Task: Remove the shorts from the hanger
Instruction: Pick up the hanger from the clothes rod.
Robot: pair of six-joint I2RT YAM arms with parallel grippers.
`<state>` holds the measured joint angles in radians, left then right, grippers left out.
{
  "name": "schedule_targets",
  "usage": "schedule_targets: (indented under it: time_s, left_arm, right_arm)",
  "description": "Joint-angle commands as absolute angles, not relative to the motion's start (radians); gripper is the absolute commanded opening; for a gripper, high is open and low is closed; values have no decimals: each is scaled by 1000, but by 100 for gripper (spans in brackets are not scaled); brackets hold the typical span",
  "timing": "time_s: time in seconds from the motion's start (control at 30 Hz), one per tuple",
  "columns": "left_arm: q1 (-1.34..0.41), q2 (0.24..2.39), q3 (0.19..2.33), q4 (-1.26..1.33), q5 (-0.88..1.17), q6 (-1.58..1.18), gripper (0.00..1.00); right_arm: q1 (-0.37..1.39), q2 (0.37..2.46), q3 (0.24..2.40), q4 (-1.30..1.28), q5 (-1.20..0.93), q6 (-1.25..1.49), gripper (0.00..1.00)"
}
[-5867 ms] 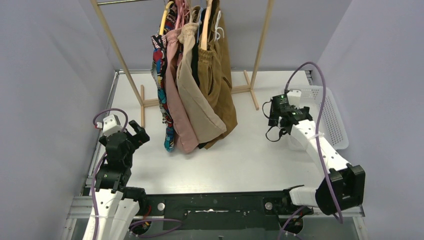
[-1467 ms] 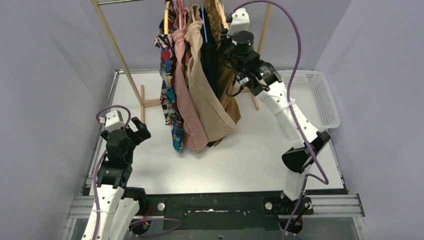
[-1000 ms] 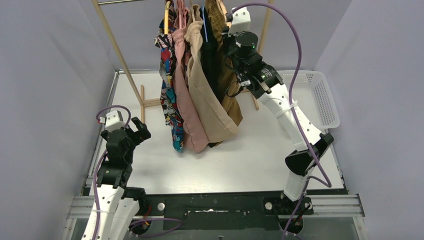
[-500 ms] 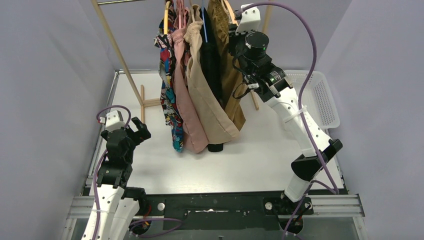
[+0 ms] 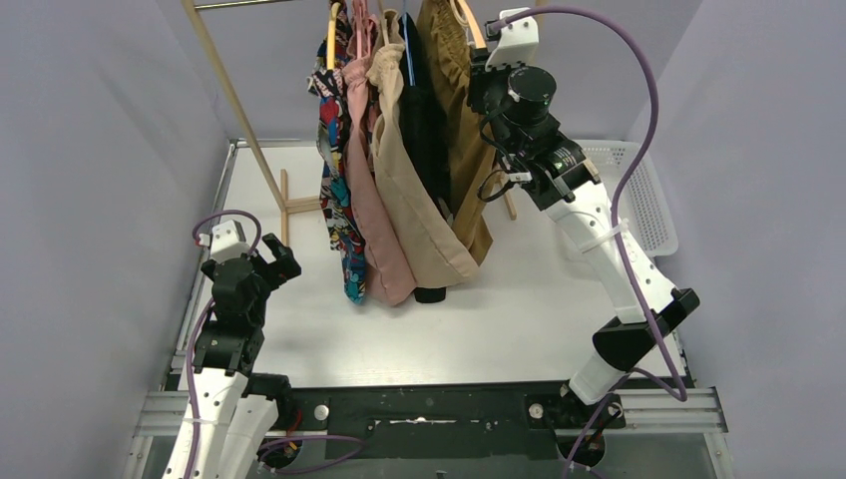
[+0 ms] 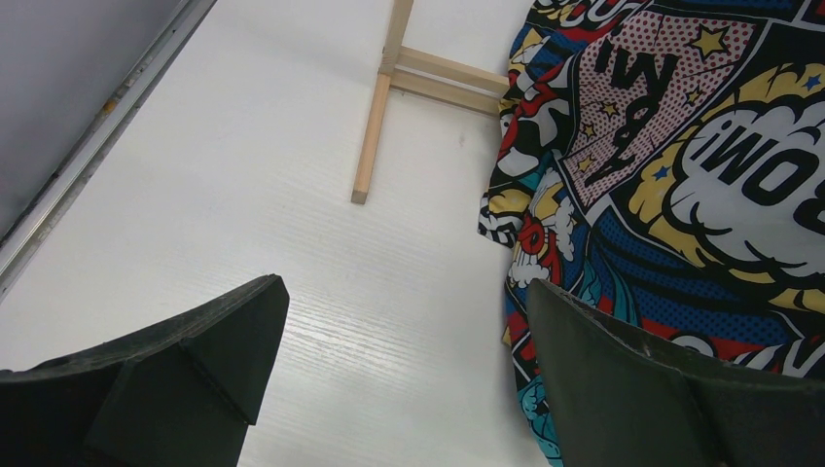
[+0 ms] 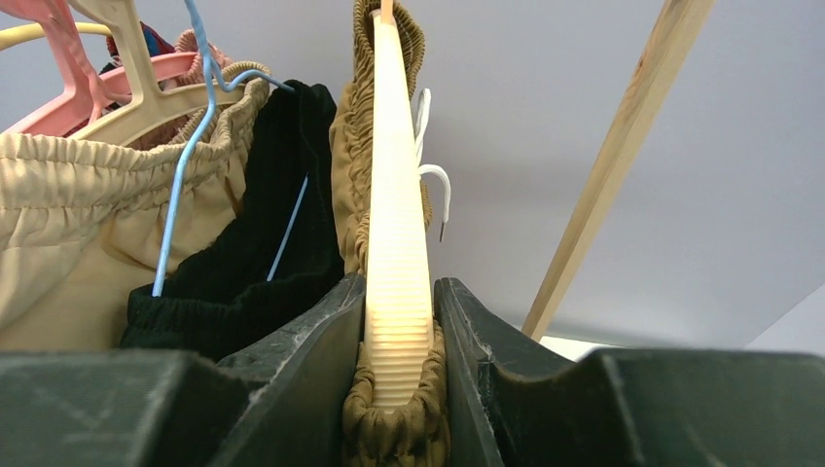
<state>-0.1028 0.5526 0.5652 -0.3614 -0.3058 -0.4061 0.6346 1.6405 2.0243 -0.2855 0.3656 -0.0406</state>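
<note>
Several shorts hang side by side on a wooden rack: comic-print [image 5: 334, 190], dusty pink [image 5: 374, 239], beige [image 5: 409, 210], black [image 5: 424, 130] and mustard-brown [image 5: 461, 130]. My right gripper [image 5: 477, 62] is raised at the rail's right end. In the right wrist view it [image 7: 399, 302] is shut on the cream ribbed hanger [image 7: 397, 214], with the mustard-brown waistband [image 7: 394, 433] bunched round that hanger between the jaws. Black shorts [image 7: 263, 253] and beige shorts [image 7: 78, 214] hang just left of it. My left gripper [image 5: 274, 261] is open and low at the left, with the comic-print shorts [image 6: 681, 156] to its right.
The rack's slanted wooden posts [image 5: 229, 90] and floor feet [image 6: 379, 107] stand at the back of the white table. A white mesh basket [image 5: 653, 215] sits at the right edge, behind my right arm. A blue wire hanger [image 7: 185, 175] holds the black shorts.
My right gripper has moved right and slightly up along the rail with the hanger and mustard-brown shorts, drawing them away from the black shorts. The left arm has not moved.
</note>
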Motion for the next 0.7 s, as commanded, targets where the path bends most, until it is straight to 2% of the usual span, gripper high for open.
schedule_targets:
  time_s: [0.0,0.17,0.37,0.67]
  left_arm:
    - [-97,545,575,-302,-296,-391,96]
    - [-97,550,574,-301,-296,-392,96]
    - [-97,554,576,-304,-299,-391,96]
    - [-97,555,575,-305,-303,-393,96]
  right_arm:
    - [630,1554,2029,-161,365,-33,0]
    - [630,1512,1942,-107,359,-22,0]
    - [624,1557,2055,-124,349,-45,0]
    - [618,1570,2093,-112,342,-44,0]
